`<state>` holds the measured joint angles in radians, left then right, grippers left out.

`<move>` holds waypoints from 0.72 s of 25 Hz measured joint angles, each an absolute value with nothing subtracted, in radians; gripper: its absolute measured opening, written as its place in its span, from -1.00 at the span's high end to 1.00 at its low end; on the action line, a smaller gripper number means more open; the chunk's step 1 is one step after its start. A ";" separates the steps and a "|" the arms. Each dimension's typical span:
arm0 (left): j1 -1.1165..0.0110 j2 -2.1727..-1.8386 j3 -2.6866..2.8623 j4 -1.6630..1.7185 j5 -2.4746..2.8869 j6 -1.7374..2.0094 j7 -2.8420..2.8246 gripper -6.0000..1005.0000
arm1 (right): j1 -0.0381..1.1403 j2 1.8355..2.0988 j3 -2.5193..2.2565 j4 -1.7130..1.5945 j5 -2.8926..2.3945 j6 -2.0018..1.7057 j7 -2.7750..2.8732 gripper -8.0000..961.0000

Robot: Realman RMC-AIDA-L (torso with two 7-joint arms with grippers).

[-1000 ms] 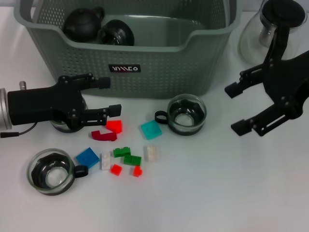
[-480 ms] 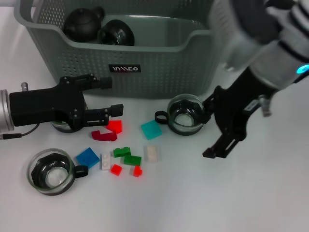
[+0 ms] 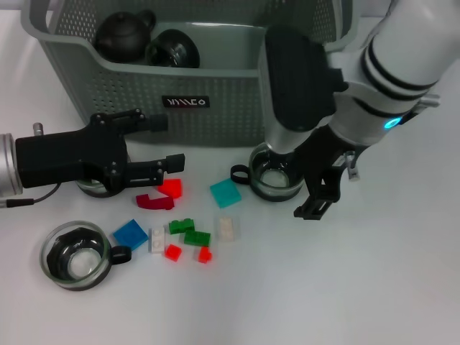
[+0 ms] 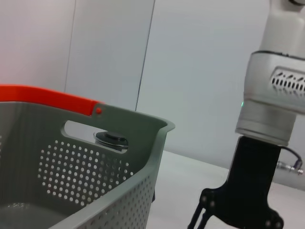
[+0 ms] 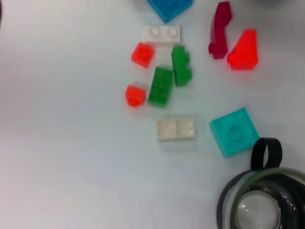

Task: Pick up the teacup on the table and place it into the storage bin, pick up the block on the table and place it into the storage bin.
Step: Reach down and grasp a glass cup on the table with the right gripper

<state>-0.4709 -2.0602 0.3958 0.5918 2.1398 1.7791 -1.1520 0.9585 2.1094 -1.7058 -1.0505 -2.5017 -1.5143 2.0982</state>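
The grey-green storage bin (image 3: 215, 100) stands at the back and holds a black teapot (image 3: 122, 34) and a dark cup (image 3: 175, 49). A glass teacup (image 3: 275, 175) with a black handle sits in front of the bin, also in the right wrist view (image 5: 259, 205). My right gripper (image 3: 310, 188) is low over its right side; one finger (image 3: 315, 203) shows beside the cup and the other is hidden by the arm. My left gripper (image 3: 159, 144) is open, level, above a second teacup (image 3: 97, 187). Several blocks lie between, such as a teal one (image 3: 226, 192) and a red one (image 3: 171, 188).
A third teacup (image 3: 75, 255) sits at the front left. Blue (image 3: 131, 233), green (image 3: 195, 237) and white (image 3: 226, 227) blocks lie in the cluster, which also shows in the right wrist view (image 5: 162, 86). The left wrist view shows the bin wall (image 4: 95, 181) and the right arm (image 4: 271, 109).
My right arm has swung in from the far right and come down over the middle teacup. The left gripper and the blocks have not moved.
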 joint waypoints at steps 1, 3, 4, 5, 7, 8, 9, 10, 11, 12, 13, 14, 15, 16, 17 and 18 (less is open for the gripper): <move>-0.471 -2.060 0.396 0.592 2.140 1.779 -1.152 -0.57 | 0.959 2.109 -1.713 -1.045 -2.500 -1.499 2.099 -0.71; -0.470 -2.060 0.396 0.592 2.140 1.779 -1.152 -0.57 | 0.963 2.110 -1.729 -1.026 -2.497 -1.471 2.101 -0.71; -0.470 -2.060 0.396 0.592 2.140 1.779 -1.152 -0.57 | 0.965 2.111 -1.737 -1.016 -2.496 -1.461 2.101 -0.71; -0.470 -2.060 0.396 0.592 2.140 1.779 -1.152 -0.57 | 0.968 2.111 -1.746 -1.005 -2.495 -1.450 2.101 -0.71; -0.469 -2.062 0.396 0.592 2.140 1.780 -1.152 -0.57 | 0.971 2.111 -1.768 -0.983 -2.493 -1.424 2.101 -0.71; -0.469 -2.062 0.396 0.592 2.140 1.780 -1.153 -0.57 | 0.972 2.112 -1.781 -0.971 -2.492 -1.410 2.102 -0.71; -0.469 -2.063 0.396 0.592 2.140 1.780 -1.153 -0.57 | 0.973 2.112 -1.793 -0.961 -2.488 -1.393 2.102 -0.71; -0.469 -2.063 0.396 0.592 2.140 1.780 -1.153 -0.57 | 0.973 2.113 -1.805 -0.950 -2.483 -1.379 2.103 -0.71; -0.469 -2.064 0.396 0.592 2.140 1.780 -1.154 -0.57 | 0.974 2.113 -1.816 -0.941 -2.476 -1.368 2.103 -0.71; -0.469 -2.064 0.396 0.592 2.140 1.780 -1.154 -0.57 | 0.974 2.114 -1.825 -0.936 -2.468 -1.364 2.103 -0.71; -0.469 -2.064 0.396 0.592 2.140 1.780 -1.154 -0.57 | 0.975 2.114 -1.836 -0.931 -2.459 -1.362 2.103 -0.71; -0.468 -2.064 0.396 0.592 2.140 1.780 -1.154 -0.57 | 0.976 2.114 -1.845 -0.928 -2.450 -1.365 2.103 -0.71; -0.468 -2.064 0.396 0.592 2.140 1.780 -1.154 -0.57 | 0.977 2.115 -1.852 -0.926 -2.443 -1.370 2.103 -0.71; -0.468 -2.065 0.396 0.592 2.140 1.780 -1.154 -0.57 | 0.977 2.115 -1.857 -0.926 -2.439 -1.374 2.103 -0.71; -0.468 -2.065 0.396 0.592 2.140 1.780 -1.154 -0.57 | 0.977 2.115 -1.859 -0.926 -2.437 -1.376 2.104 -0.71; -0.468 -2.065 0.396 0.592 2.140 1.780 -1.154 -0.57 | 0.977 2.114 -1.861 -0.926 -2.437 -1.377 2.106 -0.71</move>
